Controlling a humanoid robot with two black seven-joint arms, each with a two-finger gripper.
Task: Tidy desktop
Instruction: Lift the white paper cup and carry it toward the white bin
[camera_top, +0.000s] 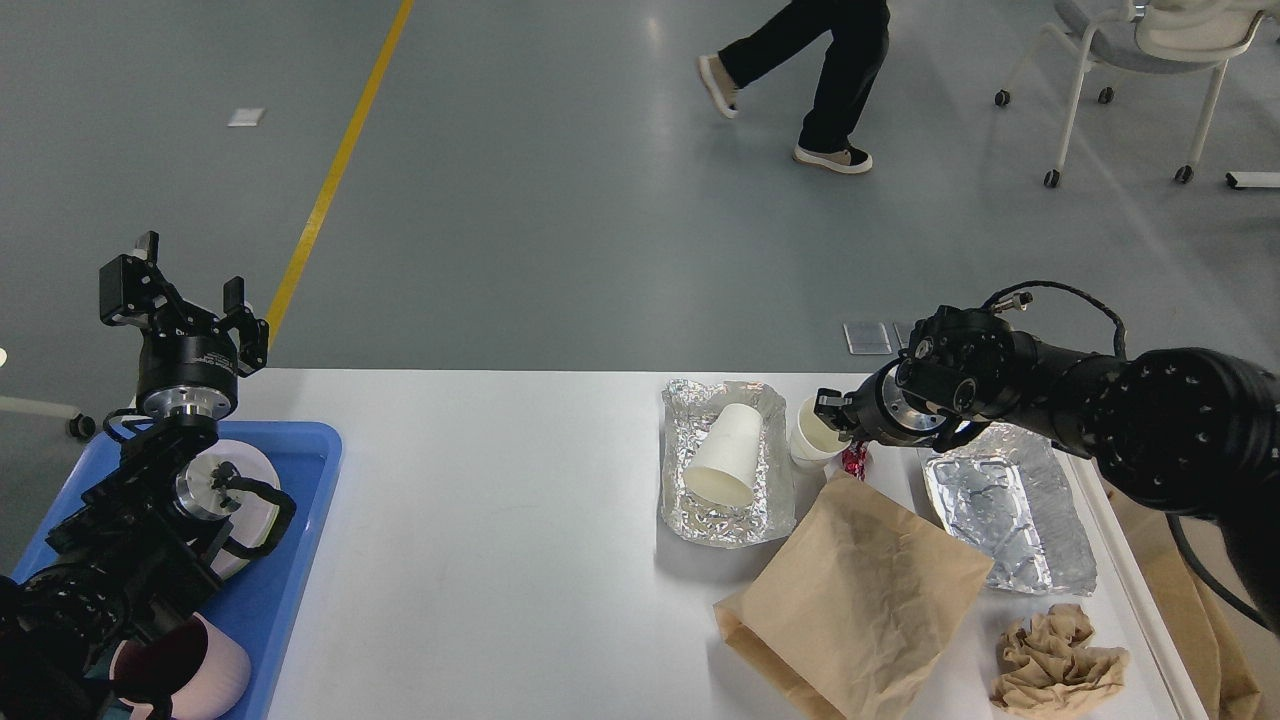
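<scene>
The white desktop (480, 500) carries litter on its right half. My right gripper (833, 412) is shut on the rim of a small white paper cup (810, 438), which is tilted left and sits slightly raised between two foil trays. A small red wrapper (855, 460) lies just under the gripper. Another white paper cup (725, 455) lies on its side in the left foil tray (690, 515). My left gripper (188, 285) is open and empty, raised above the blue tray (295, 560) at the far left.
A flattened foil tray (1010, 520), a brown paper bag (860, 600) and crumpled brown paper (1060, 655) lie at the right. The blue tray holds a white dish (255, 500) and a pink cup (220, 670). A person (820, 60) walks behind the table.
</scene>
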